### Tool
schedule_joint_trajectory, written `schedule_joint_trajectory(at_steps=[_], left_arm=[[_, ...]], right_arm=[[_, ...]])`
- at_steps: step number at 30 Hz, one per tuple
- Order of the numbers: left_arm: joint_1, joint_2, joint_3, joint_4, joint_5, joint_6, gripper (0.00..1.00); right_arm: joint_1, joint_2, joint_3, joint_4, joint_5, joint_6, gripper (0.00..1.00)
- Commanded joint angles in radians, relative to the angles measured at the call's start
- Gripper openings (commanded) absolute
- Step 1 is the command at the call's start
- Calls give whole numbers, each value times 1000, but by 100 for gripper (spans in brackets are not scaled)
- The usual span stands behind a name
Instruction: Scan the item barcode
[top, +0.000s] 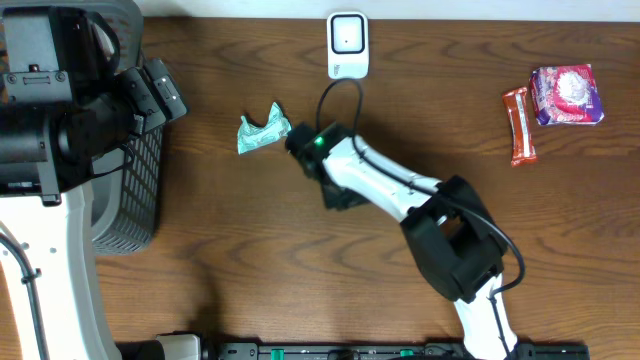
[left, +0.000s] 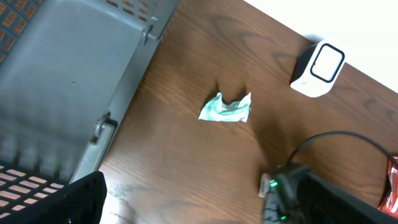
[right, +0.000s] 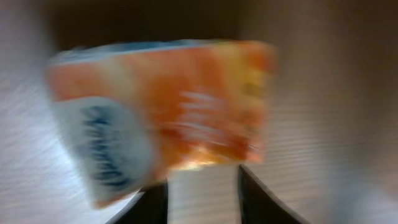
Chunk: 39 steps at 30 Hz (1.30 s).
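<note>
scanner (top: 347, 45) — far edge | wrapper (top: 262, 130) — right of basket (top: 135, 200) | snack packs (top: 567, 95) — far right

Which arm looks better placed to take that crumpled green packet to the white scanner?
Right, probably. The right claw is close beside the green packet, and the white scanner stands a short way beyond. The left claw hangs open by the grey basket, farther from both.

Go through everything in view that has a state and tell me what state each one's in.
Left tool: open, holding nothing.
Right tool: grip unclear through blur.
Orange packet: blurred, close before that tool.
Green wrapper: crumpled, lying on the table.
Scanner: standing on the table.
</note>
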Motion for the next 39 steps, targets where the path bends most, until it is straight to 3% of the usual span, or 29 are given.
schedule_joint_trajectory(at_steps=[1,6,8,14,17,25,30,39], left_arm=[[3,4,-5,0,-9,13,98],[3,4,-5,0,-8,13,98],[3,4,-5,0,-8,13,98],[3,4,-5,0,-9,13,98],[3,4,-5,0,-8,13,98],[3,4,-5,0,-9,13,98],[3,4,-5,0,-9,13,98],[3,4,-5,0,-9,13,98]], right_arm=[[-31,-60,65,-6,199,-120,39],[-54,-64,90,-21,141,-103,44],[-63,-64,90,-19,2,-69,49],[-148,-64,88,41,-366,-68,51],[-235,-64,86,70,-567,-78,48],[-409,-64,79,55,-882,-166,49],[-434,-64,5,58,-877,-74,52],[-420,-85,-191,255,-878,193,51]])
